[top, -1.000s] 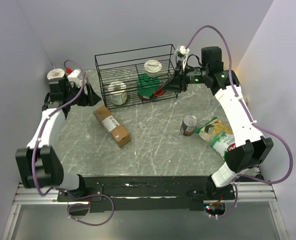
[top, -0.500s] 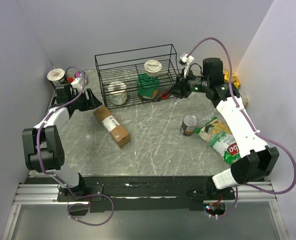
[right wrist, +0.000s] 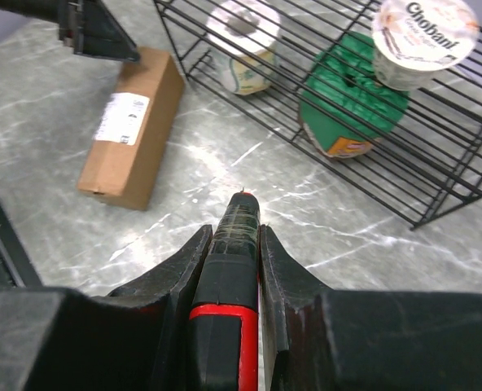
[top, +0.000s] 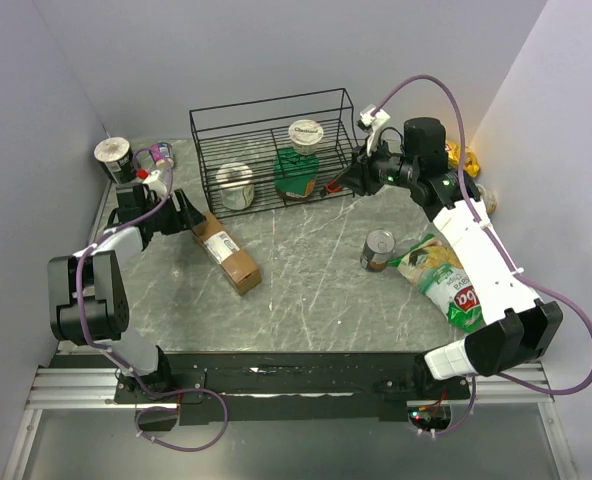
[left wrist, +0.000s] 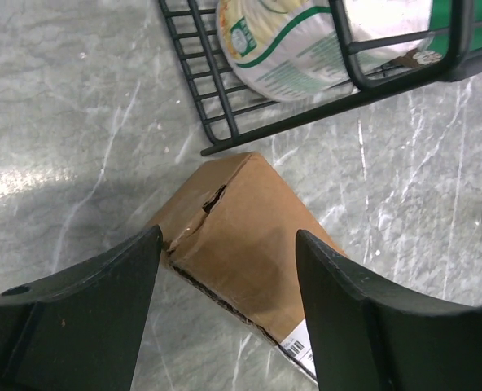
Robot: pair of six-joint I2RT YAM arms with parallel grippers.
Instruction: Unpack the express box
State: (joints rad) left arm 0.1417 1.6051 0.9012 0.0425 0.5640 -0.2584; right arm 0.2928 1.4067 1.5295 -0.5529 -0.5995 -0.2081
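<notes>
Nearest the arm bases on the right, a chips bag (top: 446, 285) is lying flat, with an upright can (top: 378, 250) standing just beside it on the marble-patterned table (top: 306, 300). Left of centre, the express box (top: 226, 255) is lying flat on the tabletop with its white label (top: 216, 243) facing up. Its long axis is running diagonally, the near end pointing toward the middle of the table and the far end pointing at the back-left corner. The left gripper (left wrist: 226, 244) is hanging over that far end with its fingers spread wide, one on either side of the carton and gripping nothing. The wrist view is showing a torn seam (left wrist: 212, 199) at the box's end between them, and the left finger (left wrist: 102, 309) is sitting just beside the carton's corner — whether it is touching cannot be told. Further back on the right, the right gripper (right wrist: 234, 236) is clamping a slim black-and-red tool (right wrist: 225, 285), its tip pointing toward the rack and well apart from the box. The black wire rack (top: 261, 140) is standing just beyond the box, holding a Chobani cup (right wrist: 424, 37) on top of a green container (right wrist: 351, 102).
</notes>
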